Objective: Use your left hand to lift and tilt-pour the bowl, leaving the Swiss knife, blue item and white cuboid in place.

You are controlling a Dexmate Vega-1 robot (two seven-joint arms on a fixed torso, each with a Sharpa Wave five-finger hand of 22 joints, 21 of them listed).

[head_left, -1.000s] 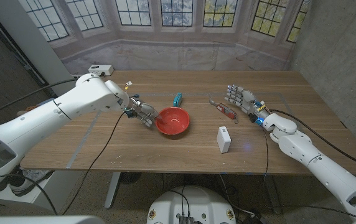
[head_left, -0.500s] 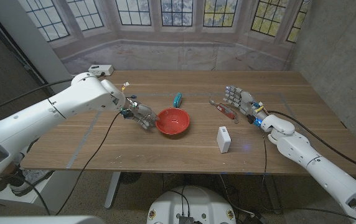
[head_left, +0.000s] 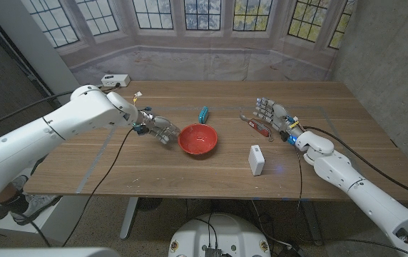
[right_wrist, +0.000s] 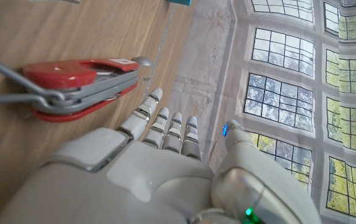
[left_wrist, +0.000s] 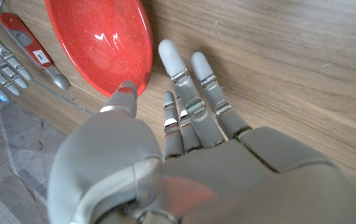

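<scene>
Blue item (head_left: pixel 203 113) sits behind red bowl (head_left: pixel 197 138) (white cuboid (head_left: pixel 256 159) beside).

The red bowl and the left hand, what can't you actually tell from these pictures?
- Head view: whether the left hand touches the red bowl; too small.
- Left wrist view: the bowl's far side, cut off by the picture edge; the thumb tip hides part of the rim.
- Blue item: too small to identify.
</scene>
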